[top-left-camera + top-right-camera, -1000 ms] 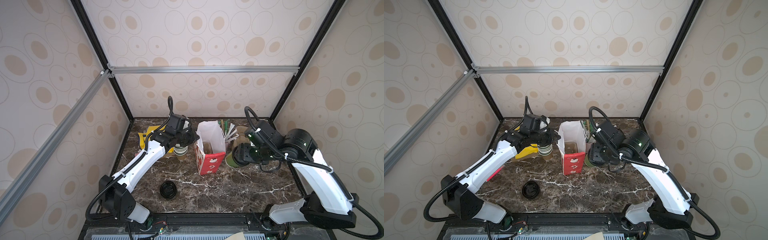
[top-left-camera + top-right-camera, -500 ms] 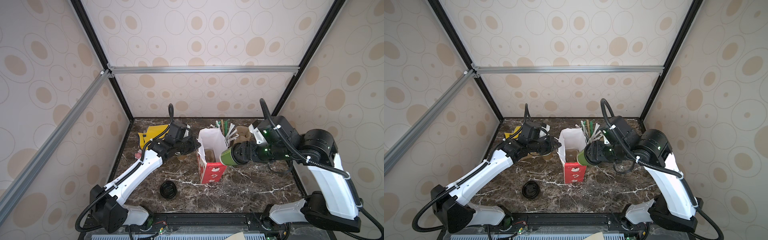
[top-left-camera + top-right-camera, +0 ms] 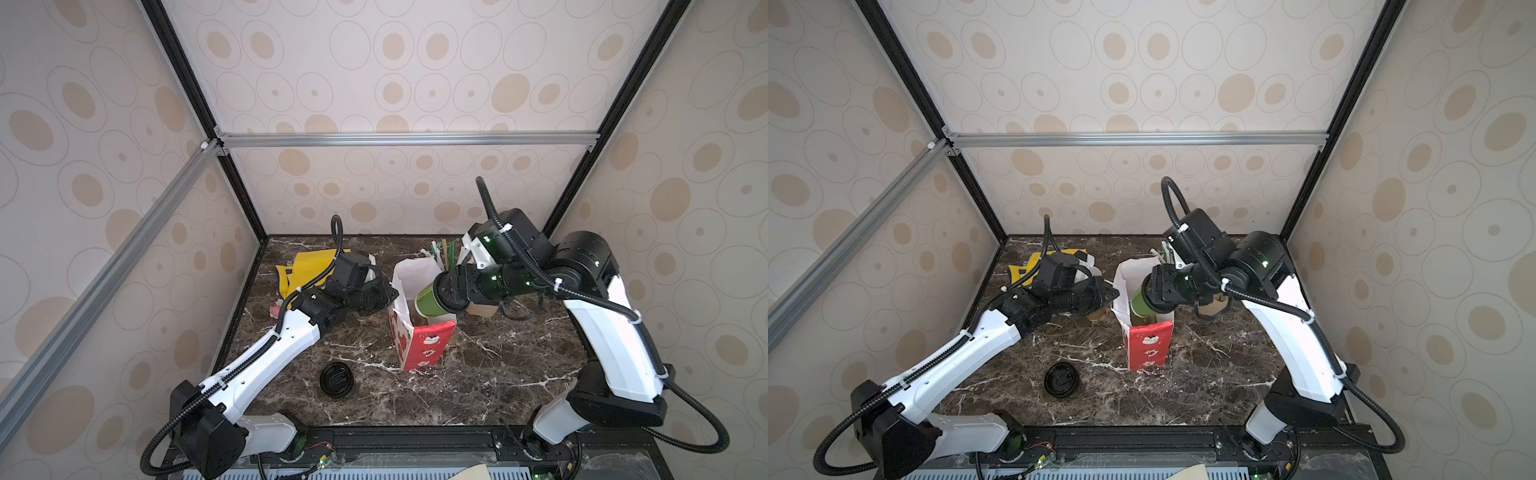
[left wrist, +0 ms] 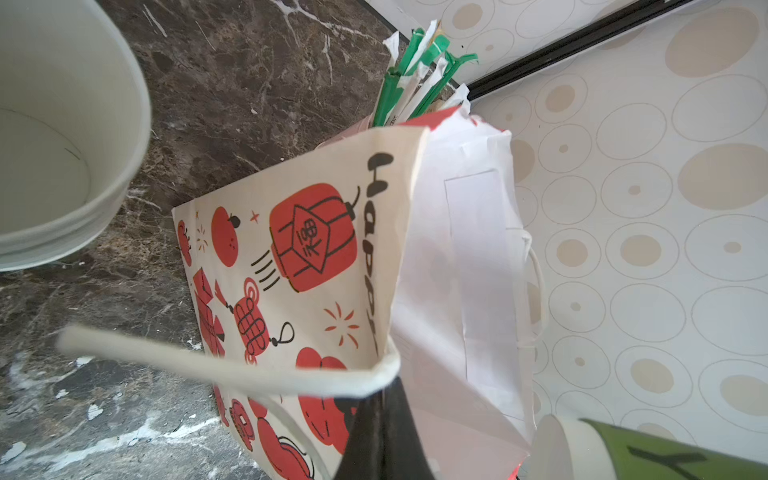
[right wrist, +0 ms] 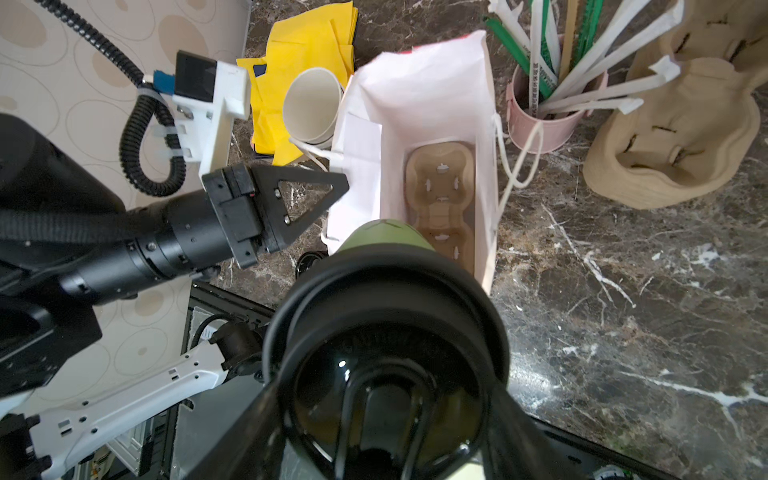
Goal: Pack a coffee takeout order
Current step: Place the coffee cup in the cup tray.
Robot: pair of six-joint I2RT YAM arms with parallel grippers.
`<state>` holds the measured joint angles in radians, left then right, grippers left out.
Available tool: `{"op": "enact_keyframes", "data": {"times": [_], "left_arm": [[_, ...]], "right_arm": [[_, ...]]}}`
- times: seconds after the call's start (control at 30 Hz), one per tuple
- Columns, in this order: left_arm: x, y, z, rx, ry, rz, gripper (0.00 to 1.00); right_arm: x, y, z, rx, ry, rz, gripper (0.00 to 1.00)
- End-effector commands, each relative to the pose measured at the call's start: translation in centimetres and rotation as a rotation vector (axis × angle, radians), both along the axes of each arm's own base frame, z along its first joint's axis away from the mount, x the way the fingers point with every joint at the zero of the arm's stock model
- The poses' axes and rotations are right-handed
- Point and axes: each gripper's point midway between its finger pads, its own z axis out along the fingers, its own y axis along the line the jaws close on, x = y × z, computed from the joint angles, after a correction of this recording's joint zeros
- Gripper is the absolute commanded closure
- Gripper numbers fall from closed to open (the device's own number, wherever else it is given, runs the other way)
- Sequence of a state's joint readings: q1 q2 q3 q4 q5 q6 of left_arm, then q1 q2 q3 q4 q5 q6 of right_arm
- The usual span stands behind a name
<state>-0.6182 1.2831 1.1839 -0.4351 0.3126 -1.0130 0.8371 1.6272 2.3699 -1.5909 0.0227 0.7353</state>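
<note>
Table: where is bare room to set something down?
Bare table between the bag and the right arm; also in front of the loose lid. Crowded along the back: napkins, cups, straws, trays.

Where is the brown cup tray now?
In the right wrist view, the brown cup tray lies flat inside the open paper bag, mid-table, beneath the green cup.

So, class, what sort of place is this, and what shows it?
Probably a robot test booth staged as a coffee counter: metal frame, two arms, marble top, plus a bag, cup and straws.
</note>
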Motion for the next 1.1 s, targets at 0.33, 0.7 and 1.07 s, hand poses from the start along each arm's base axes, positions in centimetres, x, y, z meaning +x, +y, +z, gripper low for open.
{"op": "enact_keyframes", "data": {"times": [0.33, 0.7, 1.07], "left_arm": [[0.6, 0.7, 1.2, -0.037, -0.061, 0.070, 1.00], [0.4, 1.0, 0.8, -0.032, -0.053, 0.080, 1.00], [0.1, 2.0, 0.8, -0.015, -0.057, 0.109, 1.00]], "right_arm": [[1.8, -0.8, -8.4, -0.382, 0.185, -0.010, 0.35], [3.2, 1.7, -13.3, -0.450, 0.302, 0.020, 0.33], [3.7, 2.4, -16.8, -0.451, 0.345, 0.024, 0.33]]}}
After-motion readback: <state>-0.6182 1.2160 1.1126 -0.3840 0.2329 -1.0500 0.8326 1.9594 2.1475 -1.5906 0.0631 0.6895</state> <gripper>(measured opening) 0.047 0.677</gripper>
